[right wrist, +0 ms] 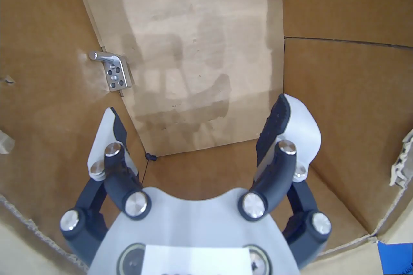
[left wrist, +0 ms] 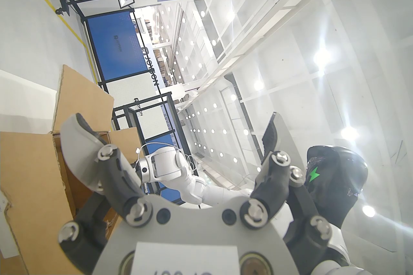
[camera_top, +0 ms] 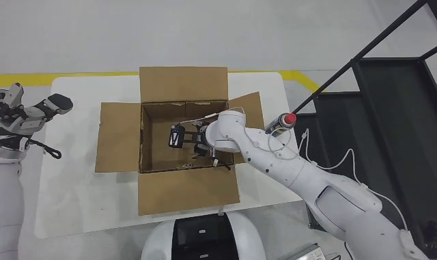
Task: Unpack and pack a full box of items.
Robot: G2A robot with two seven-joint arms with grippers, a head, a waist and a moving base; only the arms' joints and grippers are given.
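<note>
Presently the right gripper [right wrist: 197, 110] is lowered inside the box [camera_top: 119, 146], which stands on the table [camera_top: 82, 205] with all four flaps folded outward so that an arm can enter from above. Its jaws stand wide apart with nothing between them, and they point down at the box floor. This posture suits an approach, not a carry.

A small metal bracket [right wrist: 113, 71] lies flat on the box floor, close to one side wall and on the seam of a floor flap. It sits ahead of the gripper and to one side of it, well apart from both fingertips. The bracket is probably the next item to lift out. It is thin and lies flush on the cardboard, so the jaws would likely need to close low across its raised bent end.

A can [camera_top: 281, 122] with a red cap lies outside the box, just past the flap on the right arm's side. This placement suggests it is an unpacked item.

The left gripper [left wrist: 176, 121] is held outside the box, beyond the opposite flap, and is tilted upward. Its jaws are likewise spread and grip nothing, which keeps the box opening free for the right arm
</note>
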